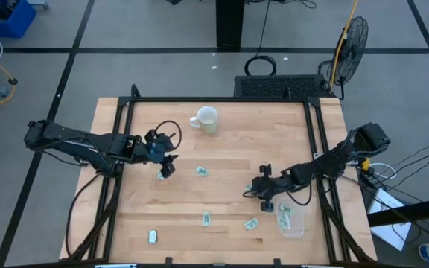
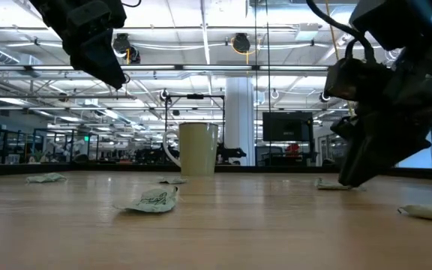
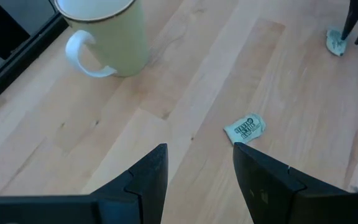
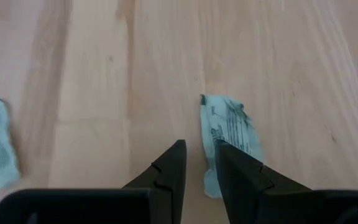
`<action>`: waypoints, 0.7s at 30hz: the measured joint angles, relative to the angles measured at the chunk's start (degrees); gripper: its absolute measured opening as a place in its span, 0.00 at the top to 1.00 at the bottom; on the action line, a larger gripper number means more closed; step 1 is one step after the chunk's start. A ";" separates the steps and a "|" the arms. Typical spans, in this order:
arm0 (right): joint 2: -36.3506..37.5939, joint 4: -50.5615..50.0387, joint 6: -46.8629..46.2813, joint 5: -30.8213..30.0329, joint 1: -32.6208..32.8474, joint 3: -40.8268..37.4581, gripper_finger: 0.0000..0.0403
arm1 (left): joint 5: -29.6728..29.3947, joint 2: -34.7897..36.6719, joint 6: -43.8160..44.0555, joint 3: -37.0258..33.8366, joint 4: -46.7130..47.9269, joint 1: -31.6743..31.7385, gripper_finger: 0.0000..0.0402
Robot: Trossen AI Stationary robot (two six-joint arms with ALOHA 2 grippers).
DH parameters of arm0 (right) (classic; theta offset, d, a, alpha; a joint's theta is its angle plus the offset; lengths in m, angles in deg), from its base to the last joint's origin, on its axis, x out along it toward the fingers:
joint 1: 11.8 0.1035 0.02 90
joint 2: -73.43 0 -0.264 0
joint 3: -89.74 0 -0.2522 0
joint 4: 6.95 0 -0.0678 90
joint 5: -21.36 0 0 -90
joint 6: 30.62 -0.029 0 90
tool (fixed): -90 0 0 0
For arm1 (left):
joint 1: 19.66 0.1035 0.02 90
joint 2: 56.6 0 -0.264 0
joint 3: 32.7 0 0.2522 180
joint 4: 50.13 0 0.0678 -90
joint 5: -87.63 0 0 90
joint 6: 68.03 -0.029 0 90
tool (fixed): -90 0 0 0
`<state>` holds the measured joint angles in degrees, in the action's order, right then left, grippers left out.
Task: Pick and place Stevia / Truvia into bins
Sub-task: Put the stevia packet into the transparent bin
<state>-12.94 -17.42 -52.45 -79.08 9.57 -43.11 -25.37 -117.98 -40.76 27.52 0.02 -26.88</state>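
Stevia packets lie scattered across the table; some rest inside the clear bin. My right gripper, fingers narrowly parted, meets one packet's edge. My left gripper hovers spread near the mug.

Six sweetener packets lie loose on the wooden table, with at least two more inside one clear plastic tub; there is one white mug, plus two robot arms
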 joint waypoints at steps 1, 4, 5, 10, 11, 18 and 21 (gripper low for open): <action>0.00 -0.08 0.00 -0.02 0.00 -0.43 0.81 | -0.02 0.00 0.00 0.00 0.00 0.00 0.53; 0.06 0.34 0.26 -0.24 0.00 -1.20 0.82 | -0.01 0.00 0.00 0.00 -0.02 0.00 0.53; 0.07 0.31 0.63 -0.42 0.00 -1.25 0.84 | -0.02 0.00 0.00 0.00 -0.02 0.02 0.53; 0.07 0.02 3.38 -1.50 0.00 -1.27 0.96 | -0.01 0.00 0.10 0.00 -0.13 0.00 0.53; 0.07 0.00 4.35 -1.68 0.00 -1.27 0.98 | -0.02 0.00 0.16 0.00 -0.12 0.00 0.53; 1.64 1.50 8.51 -4.55 0.12 0.07 1.00 | -0.01 0.00 0.22 0.00 -0.14 0.01 0.53; 3.80 -1.04 8.63 -4.44 1.16 3.07 1.00 | -0.02 0.00 0.22 0.00 -0.13 0.00 0.53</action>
<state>-9.14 -18.47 -43.82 -83.51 10.73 -40.04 -25.39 -117.98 -40.54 27.52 -0.12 -26.88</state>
